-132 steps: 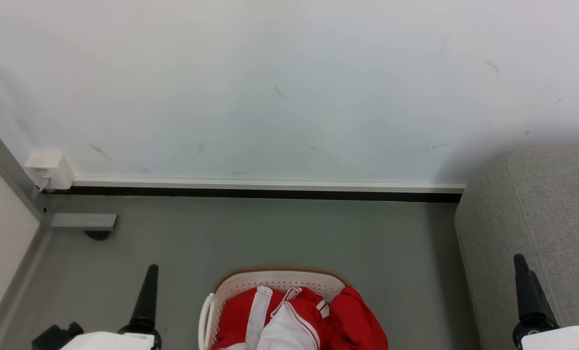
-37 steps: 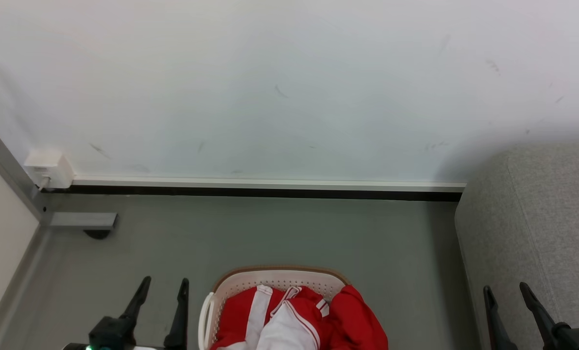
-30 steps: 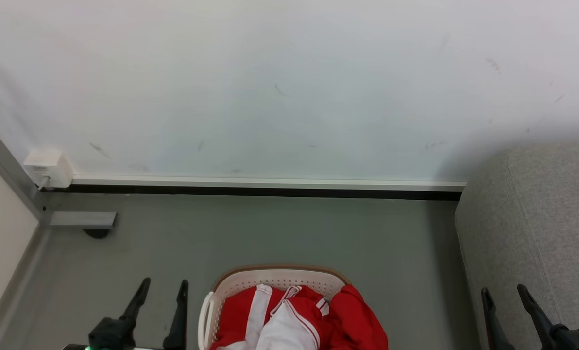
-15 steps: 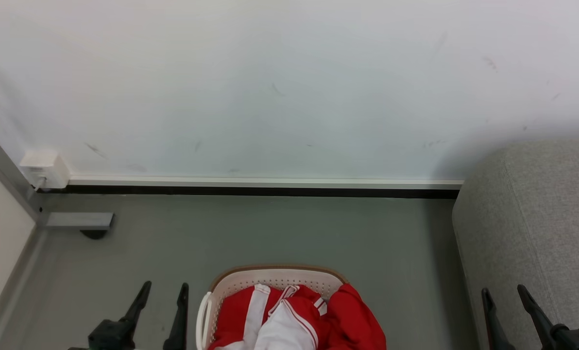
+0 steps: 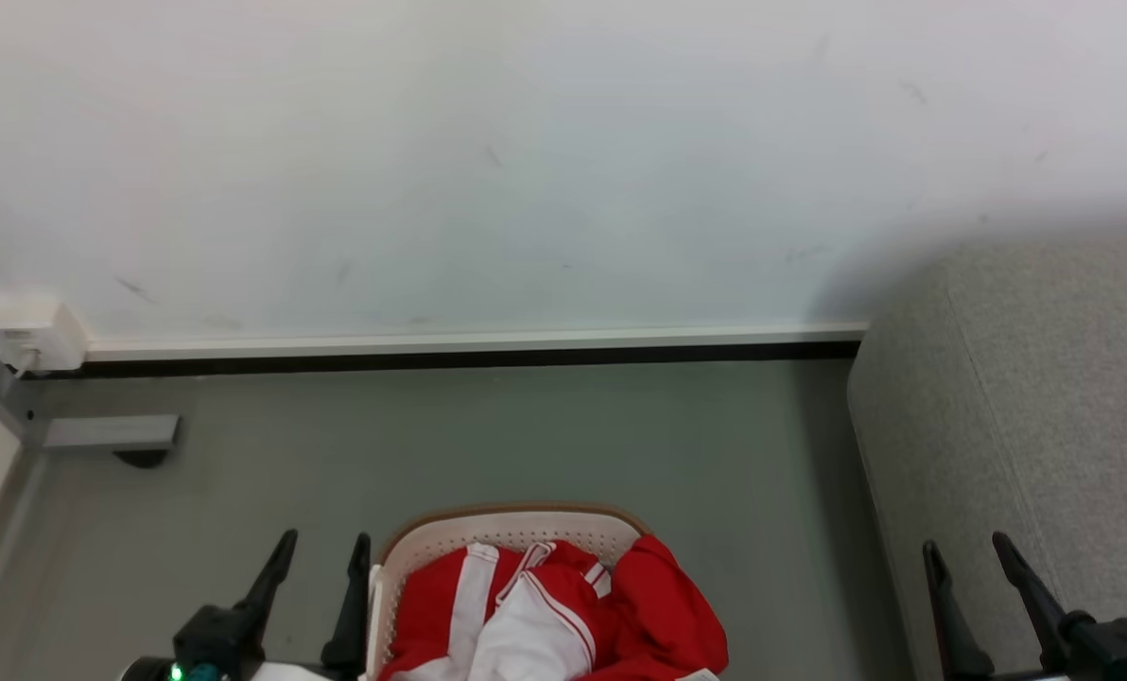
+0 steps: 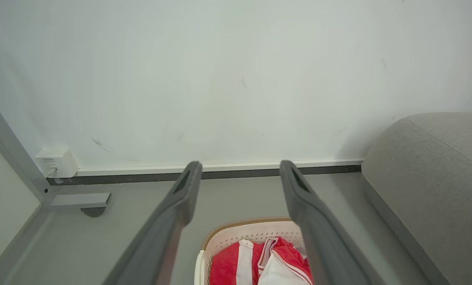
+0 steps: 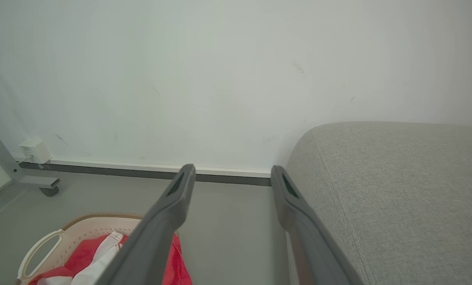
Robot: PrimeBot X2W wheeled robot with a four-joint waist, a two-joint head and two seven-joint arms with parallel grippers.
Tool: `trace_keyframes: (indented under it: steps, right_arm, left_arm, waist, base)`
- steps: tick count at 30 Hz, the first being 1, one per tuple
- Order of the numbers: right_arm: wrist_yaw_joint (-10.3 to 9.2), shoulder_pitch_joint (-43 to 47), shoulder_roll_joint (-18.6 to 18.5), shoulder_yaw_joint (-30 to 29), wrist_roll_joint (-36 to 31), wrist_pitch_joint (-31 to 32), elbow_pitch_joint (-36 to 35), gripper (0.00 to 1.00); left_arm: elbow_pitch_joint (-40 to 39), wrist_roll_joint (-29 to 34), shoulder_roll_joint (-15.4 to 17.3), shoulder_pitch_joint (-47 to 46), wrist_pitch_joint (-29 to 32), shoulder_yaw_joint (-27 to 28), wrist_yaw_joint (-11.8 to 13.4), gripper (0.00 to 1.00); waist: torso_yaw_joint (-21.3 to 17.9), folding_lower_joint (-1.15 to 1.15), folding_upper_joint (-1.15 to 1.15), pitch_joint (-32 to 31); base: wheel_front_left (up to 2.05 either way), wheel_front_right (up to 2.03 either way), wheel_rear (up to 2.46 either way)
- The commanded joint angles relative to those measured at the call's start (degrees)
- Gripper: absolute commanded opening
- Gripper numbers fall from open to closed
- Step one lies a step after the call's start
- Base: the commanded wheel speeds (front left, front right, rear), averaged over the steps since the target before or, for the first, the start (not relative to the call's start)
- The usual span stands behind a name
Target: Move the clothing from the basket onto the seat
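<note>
sitting on the grey floor (image 5: 545, 430) below a white wall (image 5: 526, 170): basket (image 5: 516, 520), cream, perforated, brown rim. clothing (image 5: 563, 615): red with white stripes, heaped inside the basket, one fold draped over its right rim. seat (image 5: 1046, 397): grey fabric, right of the basket, apart from it. left pincer (image 5: 325, 537): fingers apart, empty, just left of the basket. right pincer (image 5: 964, 542): fingers apart, empty, at the seat's near edge. small white box (image 5: 29, 331): wall foot, far left.
</note>
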Motion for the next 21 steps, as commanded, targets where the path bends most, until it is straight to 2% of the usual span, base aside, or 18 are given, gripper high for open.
trace_keyframes:
  steps: [1,10,21]
  right_arm:
    - [-0.12,-0.93,-0.41,-0.03,0.41,-0.02,-0.56,1.0]
    - [-0.12,-4.84,-0.3,1.19,0.61,0.0,-4.02,1.0]
    - [-0.12,-10.9,1.68,2.99,0.85,0.01,-7.32,1.0]
  left_arm:
    - [0.01,0.88,0.04,-1.09,-0.04,-0.01,-0.16,1.0]
    - [5.13,-0.16,-0.11,-9.12,-0.03,-3.07,-0.54,1.0]
    - [27.6,0.81,0.92,-26.24,1.07,-7.69,-0.8,1.0]
  waist:
    - [-1.11,0.0,0.0,1.16]
    - [-5.75,0.0,0.0,8.76]
    - [-11.91,0.0,0.0,20.31]
  base:
    - [0.0,0.0,0.0]
    - [0.0,0.0,0.0]
    - [0.0,0.0,0.0]
